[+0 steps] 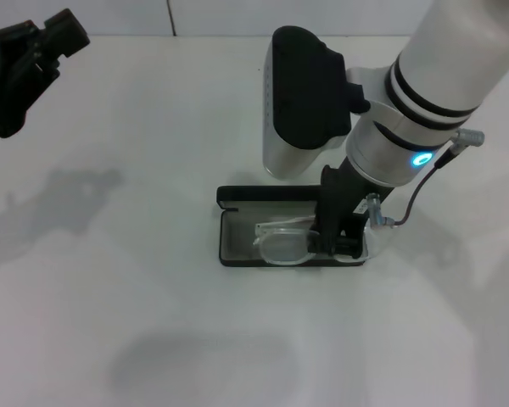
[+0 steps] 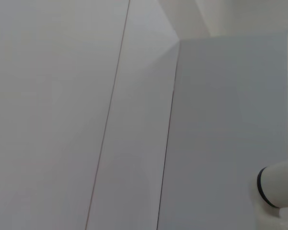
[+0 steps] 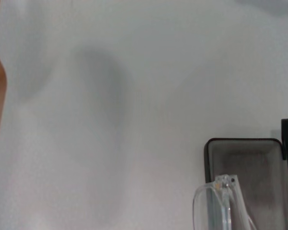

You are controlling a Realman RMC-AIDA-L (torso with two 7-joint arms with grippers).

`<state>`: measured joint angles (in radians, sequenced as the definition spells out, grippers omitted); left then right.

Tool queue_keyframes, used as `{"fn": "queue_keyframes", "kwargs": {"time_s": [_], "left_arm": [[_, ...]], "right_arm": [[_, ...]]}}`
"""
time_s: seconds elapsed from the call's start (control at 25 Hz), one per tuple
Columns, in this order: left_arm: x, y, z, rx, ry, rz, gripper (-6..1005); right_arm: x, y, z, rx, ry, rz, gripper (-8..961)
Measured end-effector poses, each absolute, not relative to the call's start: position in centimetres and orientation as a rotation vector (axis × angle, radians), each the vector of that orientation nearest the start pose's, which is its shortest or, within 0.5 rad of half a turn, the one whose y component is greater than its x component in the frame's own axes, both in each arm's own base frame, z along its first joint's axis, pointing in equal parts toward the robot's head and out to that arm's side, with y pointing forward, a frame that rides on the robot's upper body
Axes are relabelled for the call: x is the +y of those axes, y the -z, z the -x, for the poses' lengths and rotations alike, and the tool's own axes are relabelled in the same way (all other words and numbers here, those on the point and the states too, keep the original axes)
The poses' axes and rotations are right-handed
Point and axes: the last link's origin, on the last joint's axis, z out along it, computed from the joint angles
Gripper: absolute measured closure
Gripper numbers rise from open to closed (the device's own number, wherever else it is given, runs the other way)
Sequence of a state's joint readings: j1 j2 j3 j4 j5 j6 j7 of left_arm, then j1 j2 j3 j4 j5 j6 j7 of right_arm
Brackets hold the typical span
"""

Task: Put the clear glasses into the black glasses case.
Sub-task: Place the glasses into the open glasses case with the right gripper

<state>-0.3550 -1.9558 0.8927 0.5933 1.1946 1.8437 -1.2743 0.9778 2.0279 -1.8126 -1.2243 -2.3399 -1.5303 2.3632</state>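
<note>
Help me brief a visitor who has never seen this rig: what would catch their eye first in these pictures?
First, the right gripper reaching down over the open black glasses case at the middle of the white table, with the clear glasses held just over the case's grey-lined tray. One clear arm sticks out past the case's right end. The left gripper is up in the air at the far left of the head view.

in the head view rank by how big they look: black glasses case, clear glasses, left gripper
1. black glasses case, open on the table
2. left gripper, partly cut off and nearer the camera, so unsure
3. clear glasses, held over the case
</note>
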Motion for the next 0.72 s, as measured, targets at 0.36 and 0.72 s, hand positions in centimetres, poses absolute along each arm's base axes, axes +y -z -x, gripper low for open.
{"fn": "queue_keyframes", "kwargs": {"time_s": [0.36, 0.72], "left_arm": [[29.71, -8.40, 25.00, -0.358, 1.452, 2.343, 929], [29.66, -8.07, 24.96, -0.370, 1.463, 2.339, 928]], "right_arm": [[34.94, 7.56, -6.39, -0.104, 0.757, 2.969, 867], [35.12, 8.22, -6.71, -0.134, 0.741, 2.967, 867]]}}
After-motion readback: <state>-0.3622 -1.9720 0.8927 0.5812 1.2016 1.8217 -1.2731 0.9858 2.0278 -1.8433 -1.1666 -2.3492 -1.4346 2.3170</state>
